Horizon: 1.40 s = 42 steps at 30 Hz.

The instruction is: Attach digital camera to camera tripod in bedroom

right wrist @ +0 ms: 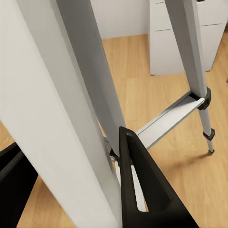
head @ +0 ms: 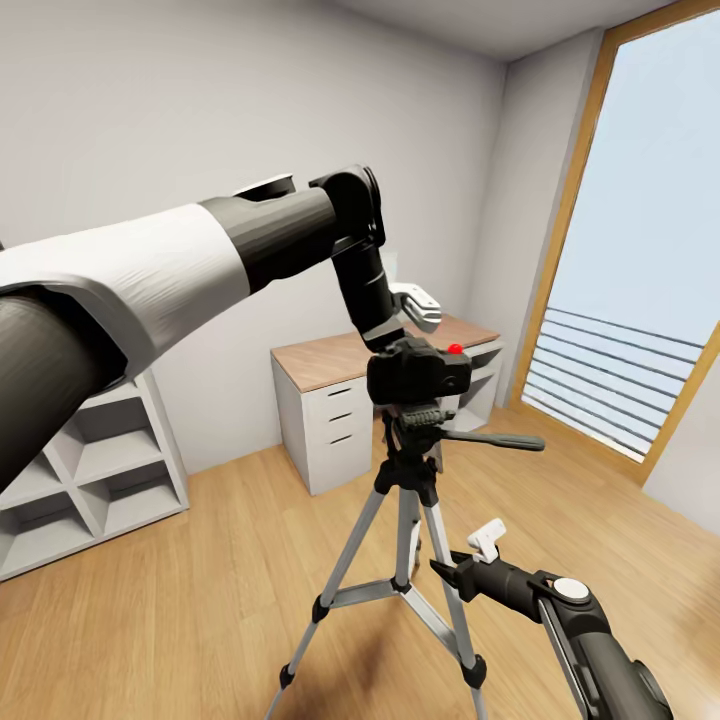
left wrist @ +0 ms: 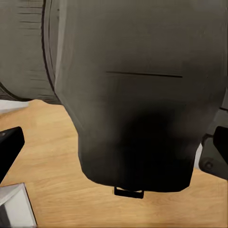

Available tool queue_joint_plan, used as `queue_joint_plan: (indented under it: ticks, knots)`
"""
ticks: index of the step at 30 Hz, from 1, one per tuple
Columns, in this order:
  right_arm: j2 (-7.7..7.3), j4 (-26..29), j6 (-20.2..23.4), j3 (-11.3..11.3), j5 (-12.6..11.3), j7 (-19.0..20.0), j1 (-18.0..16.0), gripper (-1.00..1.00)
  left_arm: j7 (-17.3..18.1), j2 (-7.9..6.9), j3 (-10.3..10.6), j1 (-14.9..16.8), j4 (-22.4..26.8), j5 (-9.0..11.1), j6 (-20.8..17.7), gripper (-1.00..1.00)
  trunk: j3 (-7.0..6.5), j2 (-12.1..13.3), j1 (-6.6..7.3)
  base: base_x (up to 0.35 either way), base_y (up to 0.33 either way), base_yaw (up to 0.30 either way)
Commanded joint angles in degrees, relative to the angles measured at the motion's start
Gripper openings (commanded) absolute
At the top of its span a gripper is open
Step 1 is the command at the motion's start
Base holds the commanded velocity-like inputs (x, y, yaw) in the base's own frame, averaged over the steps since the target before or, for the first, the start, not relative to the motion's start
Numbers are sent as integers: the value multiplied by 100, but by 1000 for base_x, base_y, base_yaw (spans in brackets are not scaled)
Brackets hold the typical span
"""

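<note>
The black digital camera, red button on top, sits on the black head of the camera tripod; the pan handle sticks out to the right. My left gripper comes down onto the camera from above. In the left wrist view the camera body sits between the spread black fingers, with floor showing beside it; the gripper looks open. My right gripper is low at the tripod's right-hand leg. In the right wrist view that silver leg runs between the fingers, which press on both its sides.
A wood-topped desk with white drawers stands behind the tripod. White cube shelves line the left wall. A tall window with a wooden frame is at the right. Wooden plank floor surrounds the tripod's legs.
</note>
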<state>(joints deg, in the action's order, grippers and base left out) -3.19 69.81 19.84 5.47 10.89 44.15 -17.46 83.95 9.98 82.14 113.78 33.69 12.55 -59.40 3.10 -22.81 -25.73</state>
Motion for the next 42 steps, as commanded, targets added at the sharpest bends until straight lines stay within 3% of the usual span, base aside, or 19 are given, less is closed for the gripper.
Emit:
queue_joint_plan:
  ticks: [1, 19, 28, 34, 39, 42]
  knots:
    - [3, -143, 18, 6, 298, 41, -3, -100, 21, 2, 42, 13, -3, 19, -60, 100, 16, -11, -5, 0, 0, 0]
    - [3, -143, 14, 6, 292, 41, -3, -100, 14, 2, 99, 25, -3, 9, -60, 100, 16, -11, -5, 0, 0, 0]
    - [3, -143, 12, 14, 291, 43, -3, -100, -44, 1, 85, 495, -6, -123, -60, 100, 16, -11, -5, 0, 0, 0]
    - [3, -143, 11, 15, 291, 45, -3, -100, -143, -106, 22, 836, -26, -207, -58, 100, 16, -11, -5, 0, 0, 0]
    - [1, -142, 12, 15, 291, 48, -3, -100, -252, -212, -17, 938, -34, -236, -57, 100, 16, -11, -5, 0, 0, 0]
    - [2, -143, 12, 15, 291, 52, -3, -100, -355, -361, -3, 945, -48, -260, -60, 100, 16, -11, -5, 0, 0, 0]
